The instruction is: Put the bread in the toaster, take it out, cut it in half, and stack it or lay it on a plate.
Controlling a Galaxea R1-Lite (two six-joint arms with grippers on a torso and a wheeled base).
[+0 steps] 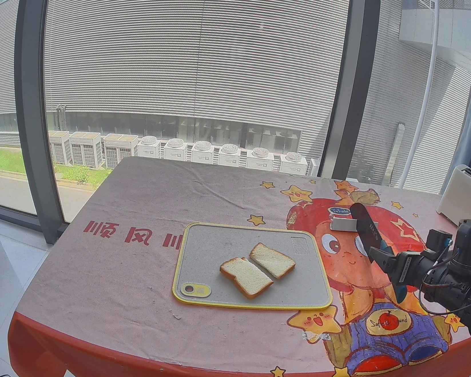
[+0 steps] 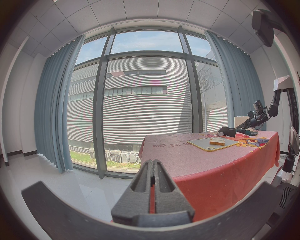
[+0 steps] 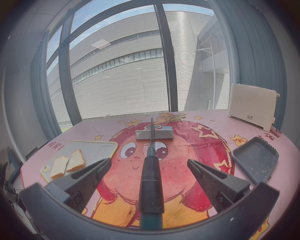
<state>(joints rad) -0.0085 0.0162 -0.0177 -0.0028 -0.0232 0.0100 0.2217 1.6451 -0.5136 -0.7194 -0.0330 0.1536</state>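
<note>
Bread halved; knife out of grip
Two bread halves [image 1: 257, 269] lie on the cutting board [image 1: 313, 292]; right jaws gape astride the knife [image 3: 151, 184], holding nothing; left jaws closed, empty; withdraw straight back, then carry halves to the plate [image 3: 255, 157].

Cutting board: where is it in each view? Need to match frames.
Head view: cutting board at the centre of the table, left of the knife.
Left wrist view: cutting board far off on the table, beyond the shut left gripper.
Right wrist view: cutting board across the table from the grey tray.
Shared landmark: two bread halves lying on it.
</note>
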